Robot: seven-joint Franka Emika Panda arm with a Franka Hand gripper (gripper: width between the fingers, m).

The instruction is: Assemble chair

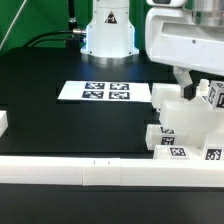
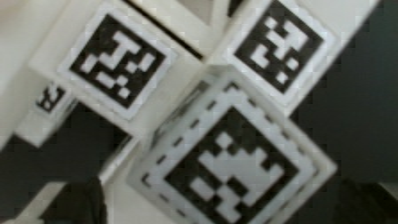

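Glossy white chair parts (image 1: 184, 122) stand clustered at the exterior view's right, with tagged faces low on their front (image 1: 178, 153). My gripper (image 1: 193, 88) hangs just above the cluster, next to a small tagged cube (image 1: 213, 95). In the wrist view, blurred tagged faces fill the picture: a large diamond-set tag (image 2: 228, 155) lies between my gripper's (image 2: 199, 208) dark fingers, which stand wide apart at the frame's edges. Two more tagged faces (image 2: 116, 55) (image 2: 276, 42) lie beyond it. The jaws look open and I see no grip on any part.
The marker board (image 1: 95, 92) lies flat on the black table, mid-scene. A long low white rail (image 1: 90, 170) runs along the front, and a short rail piece (image 1: 3, 125) sits at the exterior view's left. The robot base (image 1: 108, 35) stands behind.
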